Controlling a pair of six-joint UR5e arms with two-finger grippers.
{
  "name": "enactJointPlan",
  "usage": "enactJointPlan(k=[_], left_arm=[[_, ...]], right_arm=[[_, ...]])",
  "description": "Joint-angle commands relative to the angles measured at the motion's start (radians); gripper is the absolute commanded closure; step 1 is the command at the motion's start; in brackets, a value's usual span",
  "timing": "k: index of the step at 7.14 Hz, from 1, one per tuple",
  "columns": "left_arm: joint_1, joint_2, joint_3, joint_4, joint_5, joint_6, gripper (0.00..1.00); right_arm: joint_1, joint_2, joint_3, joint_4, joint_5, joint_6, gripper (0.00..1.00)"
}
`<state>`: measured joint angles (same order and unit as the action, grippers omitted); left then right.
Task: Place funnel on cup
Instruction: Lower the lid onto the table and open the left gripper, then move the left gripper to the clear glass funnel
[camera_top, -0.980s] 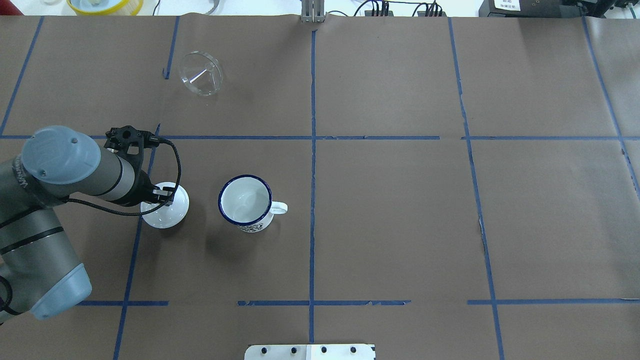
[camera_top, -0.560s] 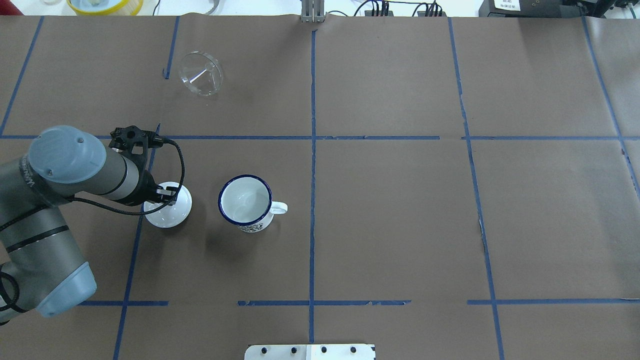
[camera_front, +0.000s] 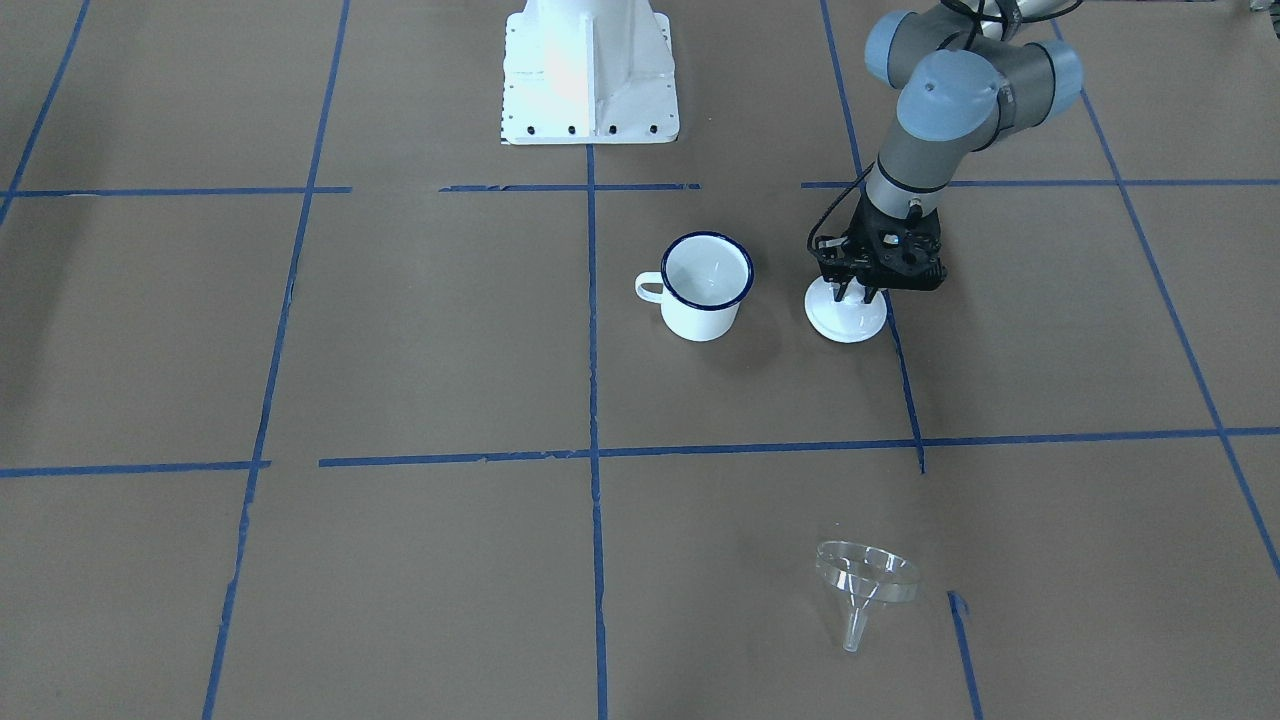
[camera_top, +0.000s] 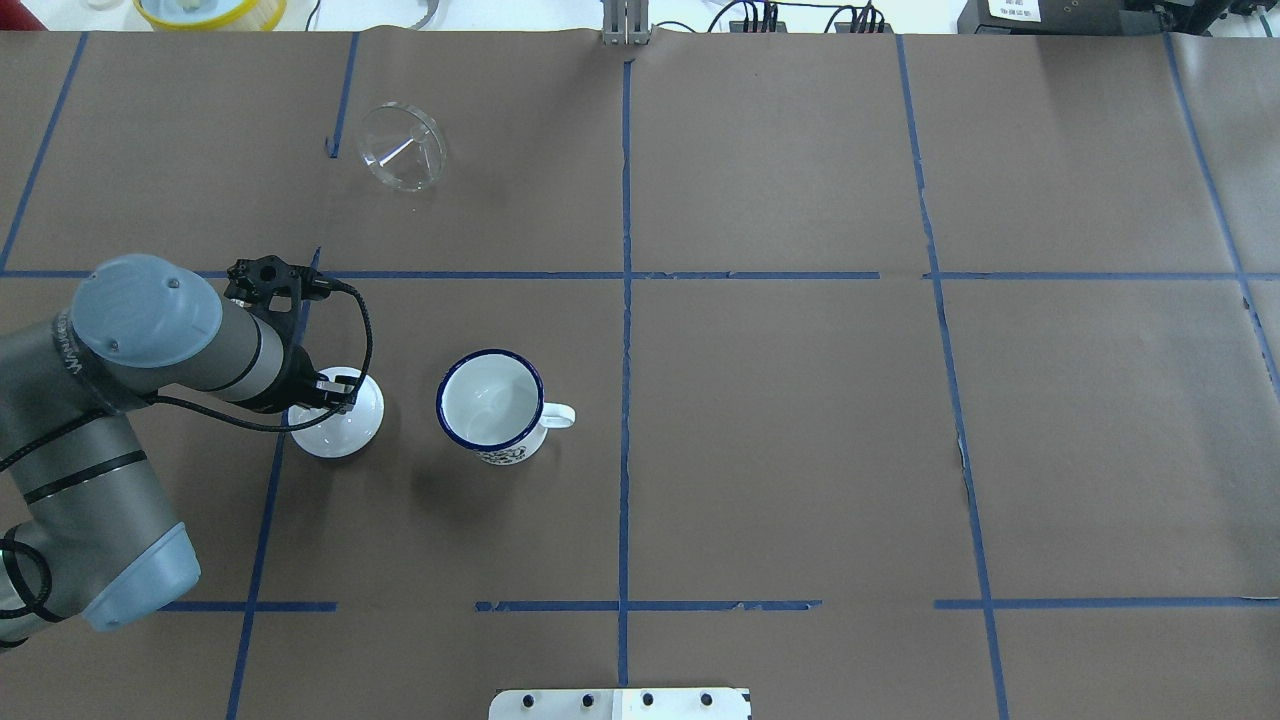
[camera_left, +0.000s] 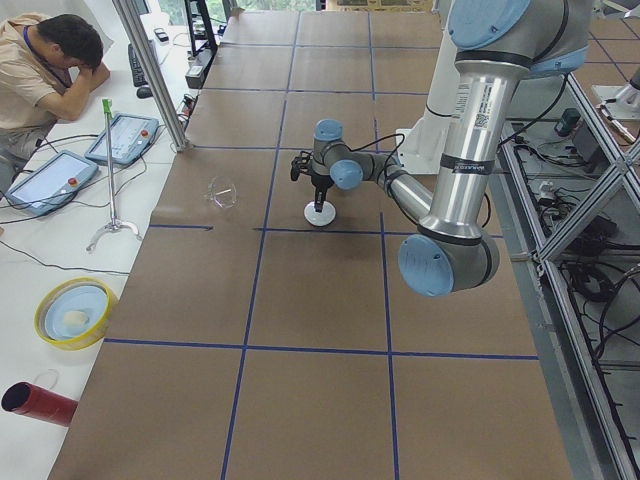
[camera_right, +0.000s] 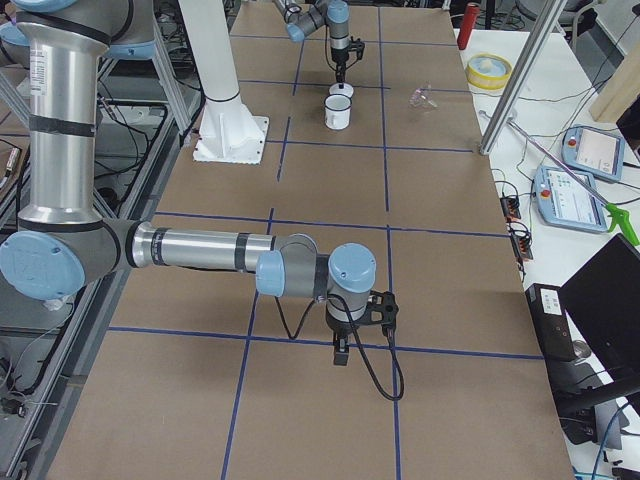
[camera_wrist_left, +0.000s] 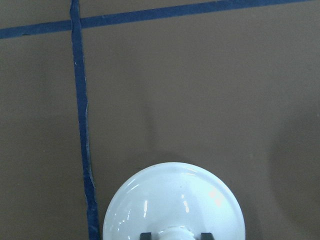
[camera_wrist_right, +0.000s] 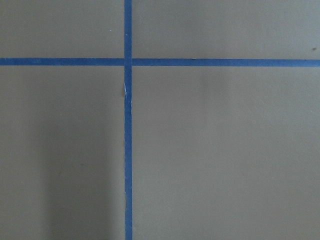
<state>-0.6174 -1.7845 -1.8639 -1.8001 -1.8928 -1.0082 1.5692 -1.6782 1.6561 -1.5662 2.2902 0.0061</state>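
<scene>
The clear funnel (camera_top: 402, 147) lies on its side at the far left of the table, also in the front view (camera_front: 865, 580). The white cup with a dark blue rim (camera_top: 490, 403) stands upright and uncovered near the middle, handle to the right (camera_front: 705, 290). My left gripper (camera_top: 335, 385) is to the left of the cup, over a white round lid (camera_top: 340, 428). In the left wrist view its fingertips (camera_wrist_left: 145, 235) flank the lid's knob and the lid (camera_wrist_left: 172, 200) sits low at the table. My right gripper (camera_right: 340, 355) hangs over bare table far to the right; I cannot tell its state.
Brown paper with blue tape lines covers the table (camera_top: 800, 450). A yellow-rimmed bowl (camera_top: 210, 10) sits beyond the far edge. The robot's white base plate (camera_front: 588, 70) is at the near edge. An operator (camera_left: 50, 70) sits past the table's far side.
My left arm has lowered slightly, and the white lid has moved a little down with the gripper. The cup and funnel have not moved.
</scene>
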Motion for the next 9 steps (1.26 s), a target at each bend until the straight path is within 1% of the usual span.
enactJointPlan(k=[1,2,4,5,6,7,8,9], left_arm=[[0.002,-0.004,0.029,-0.039,0.000,-0.004,0.58],[0.001,-0.006,0.026,-0.044,0.000,-0.009,0.01],[-0.008,-0.012,-0.032,-0.042,0.001,-0.013,0.00],[-0.065,-0.024,-0.055,-0.042,0.001,-0.017,0.00],[-0.121,-0.053,-0.055,-0.044,0.008,-0.146,0.00],[-0.137,-0.070,-0.051,-0.083,0.017,-0.350,0.00],[-0.143,-0.082,-0.043,-0.207,0.068,-0.551,0.00],[-0.137,-0.090,-0.012,-0.348,0.143,-0.806,0.00]], right_arm=[[0.000,0.000,0.001,0.000,0.000,0.000,0.00],[0.000,0.000,-0.001,0.000,0.000,0.000,0.00],[0.000,0.000,-0.001,0.000,0.000,0.000,0.00],[0.000,0.000,0.001,0.000,0.000,0.000,0.00],[0.000,0.000,0.001,0.000,0.000,0.000,0.00],[0.000,0.000,0.001,0.000,0.000,0.000,0.00],[0.000,0.000,0.001,0.000,0.000,0.000,0.00],[0.000,0.000,0.001,0.000,0.000,0.000,0.00]])
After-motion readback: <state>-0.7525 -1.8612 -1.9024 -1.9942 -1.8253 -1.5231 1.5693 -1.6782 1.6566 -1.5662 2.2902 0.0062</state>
